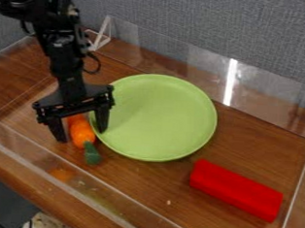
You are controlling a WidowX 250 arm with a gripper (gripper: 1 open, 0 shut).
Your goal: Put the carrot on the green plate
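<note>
**Fingers astride carrot, grasp not yet made**

Gripper [73, 120] points straight down, fingers [47, 119] spread wide, one on each side of the carrot [81, 133]. Nothing is held; the tips look low, at or near the level of the carrot, but contact cannot be confirmed from this single view.

Carrot lies on its side on the wooden bench [163, 199], just beside the left edge of the green plate [162, 117], close to or touching the rim. The orange body is partly hidden behind the near finger. The dark green stub end [95, 154] points toward the camera and sits clear of the fingers.

Handling, judged: a small moulded toy, so light and stiff. It should not deform under a firm close. The surface looks smooth and the body tapers, so a grip near the thin end could squeeze it out sideways or toward the stub. Best hold is across the thickest part of the orange body, fingers square to its long axis. The present straddle looks roughly right for that.

Risk: the plate rim is right next to the far finger, and closing may nudge the plate or pinch against it. The lift must clear the raised rim.

Also present: red block [236, 190] at lower right, well apart from the work; clear wall [223, 77] around the bench.
</note>
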